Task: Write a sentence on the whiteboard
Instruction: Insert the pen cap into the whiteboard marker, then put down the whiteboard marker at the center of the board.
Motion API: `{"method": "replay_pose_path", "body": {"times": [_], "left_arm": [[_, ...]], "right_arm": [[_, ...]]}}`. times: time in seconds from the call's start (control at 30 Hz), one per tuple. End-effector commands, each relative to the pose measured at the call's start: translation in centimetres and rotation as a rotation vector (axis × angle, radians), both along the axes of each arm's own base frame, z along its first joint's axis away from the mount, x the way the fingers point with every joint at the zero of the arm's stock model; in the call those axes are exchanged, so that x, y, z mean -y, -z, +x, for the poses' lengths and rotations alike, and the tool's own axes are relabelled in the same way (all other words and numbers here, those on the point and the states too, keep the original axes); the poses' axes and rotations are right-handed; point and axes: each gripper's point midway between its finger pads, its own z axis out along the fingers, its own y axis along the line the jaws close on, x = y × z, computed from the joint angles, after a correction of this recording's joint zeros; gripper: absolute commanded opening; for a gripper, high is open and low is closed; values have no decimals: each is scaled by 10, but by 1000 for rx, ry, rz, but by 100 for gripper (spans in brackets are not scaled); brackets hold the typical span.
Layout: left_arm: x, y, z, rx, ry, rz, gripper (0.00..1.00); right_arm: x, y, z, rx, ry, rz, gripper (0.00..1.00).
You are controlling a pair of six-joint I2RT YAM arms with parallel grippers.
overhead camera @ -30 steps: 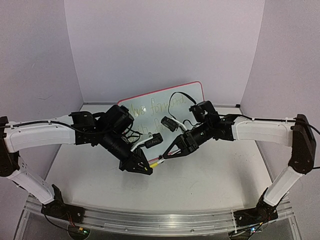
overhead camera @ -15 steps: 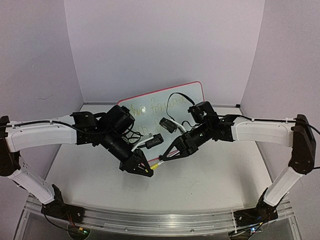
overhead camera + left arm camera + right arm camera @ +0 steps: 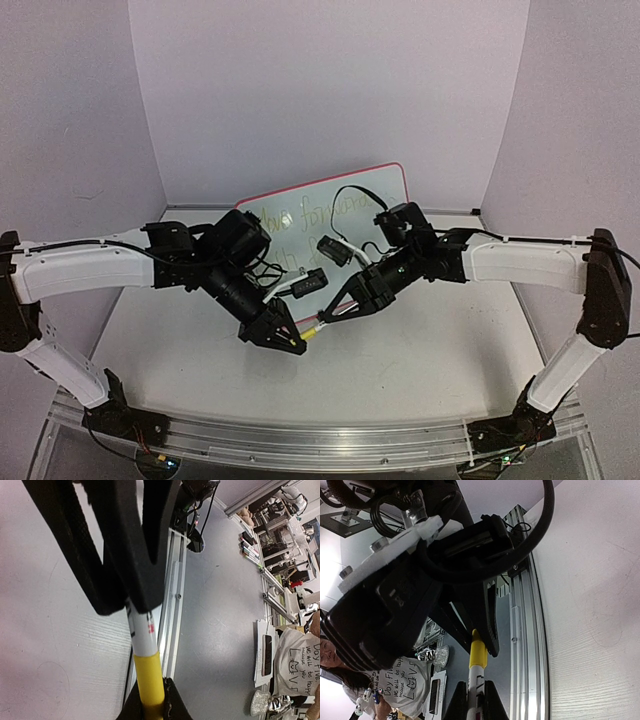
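The whiteboard (image 3: 375,185) with a red-pink rim stands at the back of the table, its lower part hidden by both arms. The sentence (image 3: 325,213) shows as faint yellow-green cursive, only partly readable. A marker (image 3: 313,330) with a white barrel (image 3: 142,635) and a yellow cap (image 3: 149,677) is held between both grippers above the table. My left gripper (image 3: 298,345) is shut on the yellow cap, seen in the left wrist view (image 3: 152,707). My right gripper (image 3: 330,310) is shut on the white barrel (image 3: 475,690), seen in the right wrist view (image 3: 475,705). The cap (image 3: 478,652) sits on the barrel.
The white table (image 3: 430,360) has an aluminium rail (image 3: 300,435) along its near edge, also seen in the left wrist view (image 3: 172,580). Purple walls close off the back and sides. A person in a white printed shirt (image 3: 405,680) is beyond the table.
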Motion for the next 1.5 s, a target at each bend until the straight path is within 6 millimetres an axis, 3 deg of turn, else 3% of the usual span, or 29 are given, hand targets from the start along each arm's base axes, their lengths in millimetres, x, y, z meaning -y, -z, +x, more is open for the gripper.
{"method": "replay_pose_path", "body": {"times": [0.0,0.23,0.4,0.5,0.6,0.7,0.8,0.9,1.0,1.07,1.27,1.47], "left_arm": [[53,-96,29,250,27,-377,0],[56,-103,31,273,23,-399,0],[48,-91,34,281,0,-340,2],[31,-69,44,310,-88,-239,26],[3,-41,68,343,-263,-110,59],[-31,-15,94,357,-457,-1,77],[-65,-6,118,351,-644,39,84],[-99,3,139,299,-821,49,89],[-136,15,159,296,-1000,98,94],[-154,23,169,276,-1081,127,96],[-205,41,204,201,-1287,137,99],[-246,53,237,199,-1424,163,99]], "right_arm": [[-25,-15,-27,70,-98,78,0],[-27,-13,-32,69,-106,72,0],[-23,-13,-21,105,-42,55,0],[-7,-9,10,136,89,18,0],[31,-2,63,169,326,-60,0],[76,13,107,190,548,-172,0],[123,31,139,206,755,-305,0],[179,62,164,232,997,-528,0],[229,85,177,245,1193,-690,0],[250,94,185,266,1289,-752,0],[278,90,219,343,1524,-710,0],[296,109,247,373,1652,-711,1]]}}
